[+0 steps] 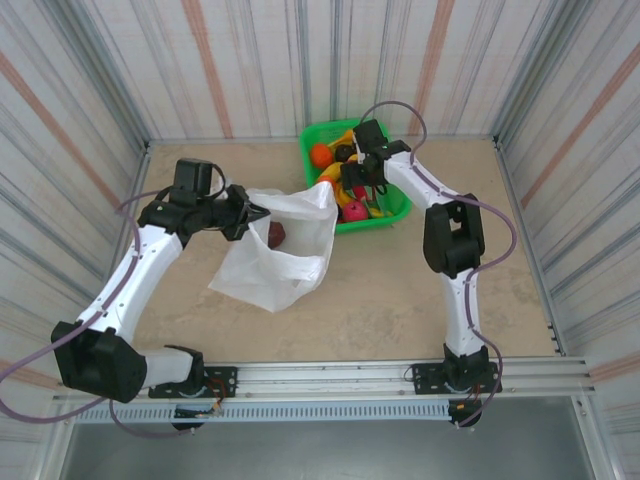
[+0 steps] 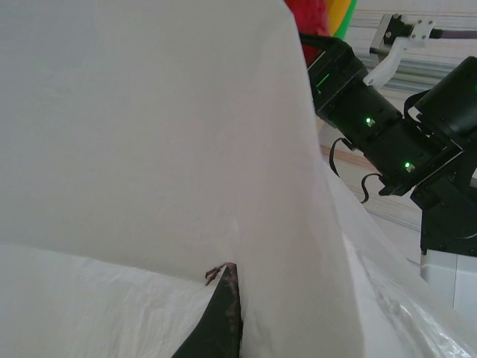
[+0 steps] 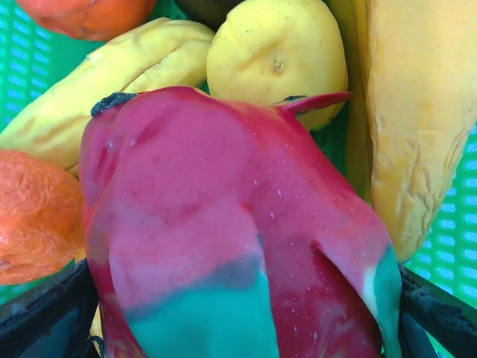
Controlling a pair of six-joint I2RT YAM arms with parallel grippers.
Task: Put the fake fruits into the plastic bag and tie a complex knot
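Note:
The white plastic bag [image 1: 268,272] lies mid-table, its mouth held up toward the basket. My left gripper [image 1: 245,213] is shut on the bag's rim. In the left wrist view one dark fingertip [image 2: 226,313] pokes through the white film [image 2: 149,112]. A dark maroon fruit [image 1: 278,235] sits inside the bag. My right gripper [image 1: 355,192] reaches into the green basket [image 1: 402,207]. A pink-red fruit with green-tipped scales [image 3: 223,224] sits between its fingers [image 3: 45,313], which press on both sides. Yellow fruits [image 3: 276,60] and orange ones [image 3: 33,216] lie around it.
The basket stands at the back of the table against the striped wall, right of the bag, with an orange fruit [image 1: 320,153] at its left end. The right arm's black wrist [image 2: 380,127] passes close beside the bag's mouth. Bare tabletop [image 1: 400,290] lies in front.

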